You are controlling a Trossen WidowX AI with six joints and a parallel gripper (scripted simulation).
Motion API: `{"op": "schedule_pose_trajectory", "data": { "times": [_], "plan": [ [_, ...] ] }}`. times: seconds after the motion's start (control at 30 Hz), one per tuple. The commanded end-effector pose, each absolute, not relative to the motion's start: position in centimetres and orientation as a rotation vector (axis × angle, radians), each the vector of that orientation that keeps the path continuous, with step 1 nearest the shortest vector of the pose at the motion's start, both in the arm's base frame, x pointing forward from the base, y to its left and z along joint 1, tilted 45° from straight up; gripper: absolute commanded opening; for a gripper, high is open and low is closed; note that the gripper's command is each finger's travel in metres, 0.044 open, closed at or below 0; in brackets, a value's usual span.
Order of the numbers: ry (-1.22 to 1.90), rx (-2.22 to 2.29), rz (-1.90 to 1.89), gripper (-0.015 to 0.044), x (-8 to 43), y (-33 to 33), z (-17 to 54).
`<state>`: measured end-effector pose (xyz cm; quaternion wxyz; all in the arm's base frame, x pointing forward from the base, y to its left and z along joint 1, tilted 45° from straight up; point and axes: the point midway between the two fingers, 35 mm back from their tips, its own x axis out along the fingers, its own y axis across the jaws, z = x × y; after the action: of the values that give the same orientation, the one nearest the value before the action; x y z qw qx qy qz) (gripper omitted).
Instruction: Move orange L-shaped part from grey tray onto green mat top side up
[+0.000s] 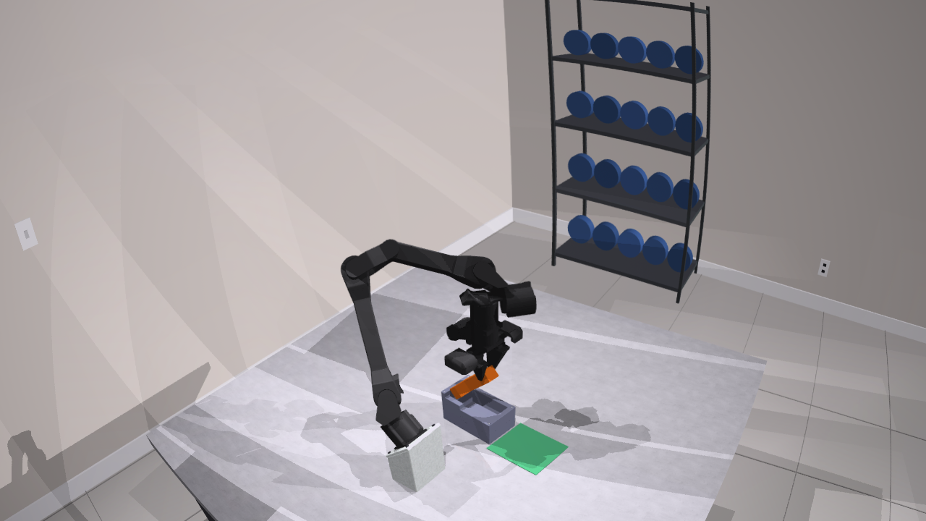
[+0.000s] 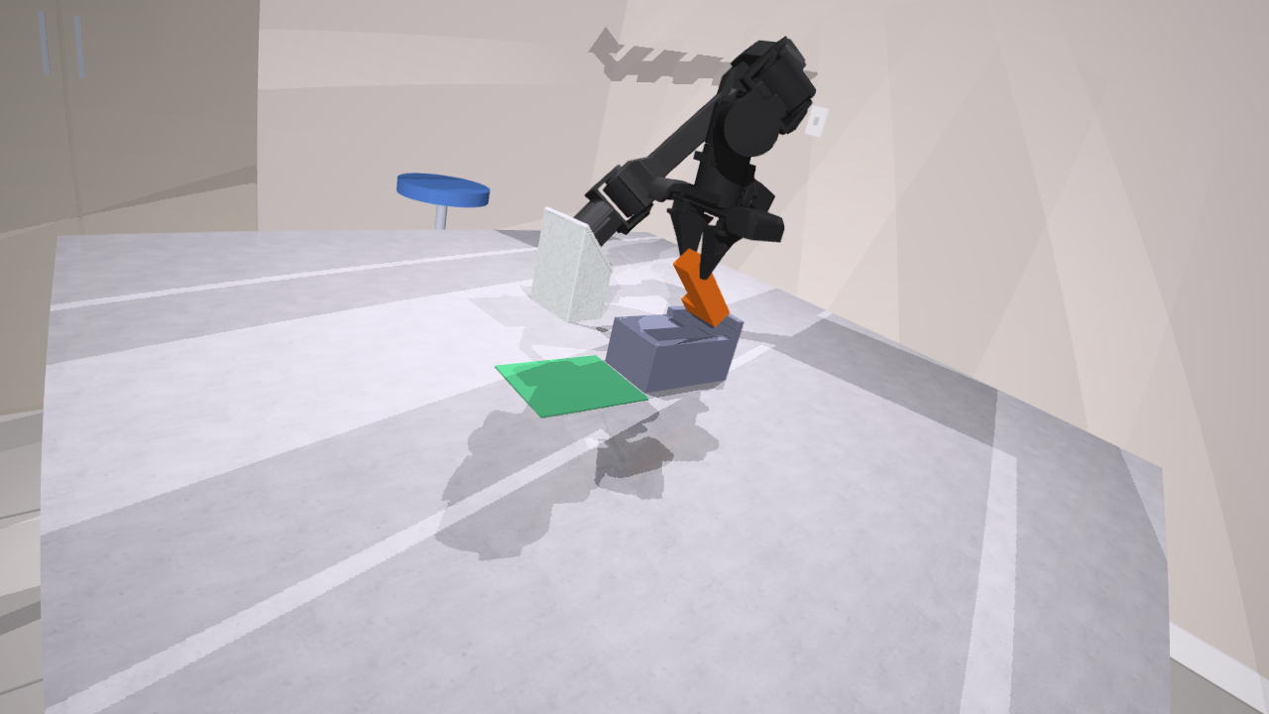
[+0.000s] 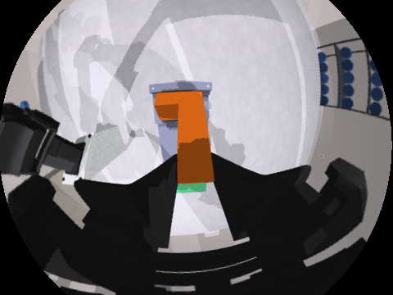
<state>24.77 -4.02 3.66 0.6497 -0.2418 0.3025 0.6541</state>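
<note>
My gripper [image 1: 489, 374] [image 2: 696, 264] [image 3: 193, 157] is shut on the straight end of the orange L-shaped part [image 1: 469, 384] [image 2: 707, 299] [image 3: 191, 123]. The part is tilted: the pinched end is high and the L-shaped end hangs lower, over the far part of the tray. The grey tray [image 1: 466, 422] [image 2: 692, 365] [image 3: 180, 87] stands below, its pocket largely visible. Whether the part's low end still touches the tray is hard to tell. The green mat [image 1: 527, 448] [image 2: 570, 387] [image 3: 191, 188] lies flat beside the tray, with nothing on it.
The arm's pale base block [image 1: 417, 459] [image 2: 567, 271] [image 3: 104, 149] stands on the table near the tray and mat. A blue stool [image 2: 441, 189] and a shelf rack with blue discs [image 1: 631, 268] stand beyond the table.
</note>
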Motion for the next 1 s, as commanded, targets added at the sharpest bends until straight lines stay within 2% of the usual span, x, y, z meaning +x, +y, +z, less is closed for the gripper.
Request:
{"op": "schedule_pose_trajectory", "data": {
  "times": [0.0,0.43,0.97],
  "plan": [
    [0.684,-0.562,1.486,0.0,25.0,-4.5,4.2],
    [0.685,-0.562,1.486,0.0,24.9,-5.2,4.4],
    [0.688,-0.565,1.484,0.0,23.5,-10.3,-1.0]
  ]
}}
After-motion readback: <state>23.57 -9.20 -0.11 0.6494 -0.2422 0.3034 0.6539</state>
